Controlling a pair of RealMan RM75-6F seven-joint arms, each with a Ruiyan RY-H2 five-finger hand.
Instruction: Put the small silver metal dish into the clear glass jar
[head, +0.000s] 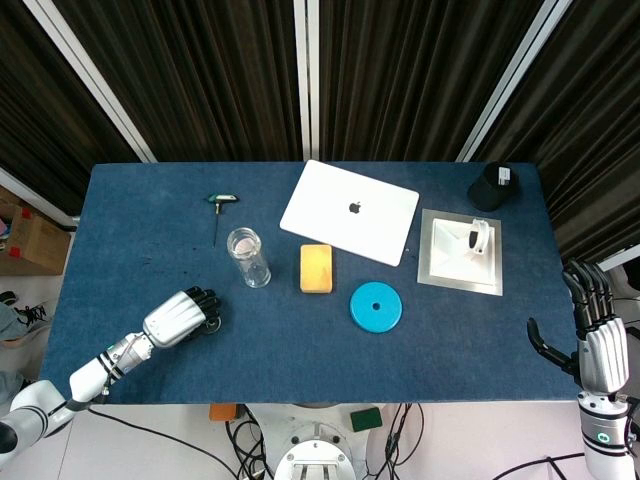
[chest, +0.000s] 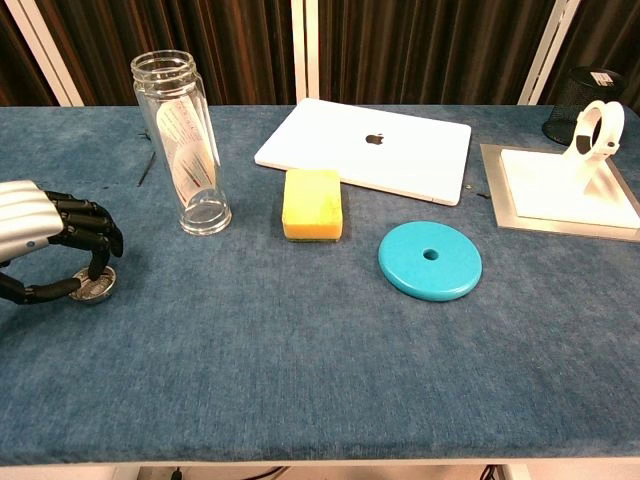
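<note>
The small silver dish (chest: 96, 283) lies flat on the blue table (chest: 300, 370), close to the left edge and nearer the front edge than the back, and the left hand (chest: 45, 250) is curled over it from the left. In the chest view one dark fingertip is seen pressed down into the dish while the thumb (chest: 45, 291) is brought in low against its near rim, so the dish appears to be pinched rather than lifted; it seems to be resting on the cloth, though this cannot be made out with certainty. A low, shallow dish offers little to grip, which is probably why it is taken by its rim from above and the side. In the head view the dish is almost wholly hidden under the left hand (head: 183, 317). The glass jar (chest: 184, 143) stands upright with its mouth open, further back on the table and to the right of the dish, well apart from it; a printed sheet is seen curled inside. The dish would have to be raised above that tall rim before being let go. The right hand (head: 597, 335) is held off the table past its front right corner, fingers spread and holding nothing, kept clear of the work.
</note>
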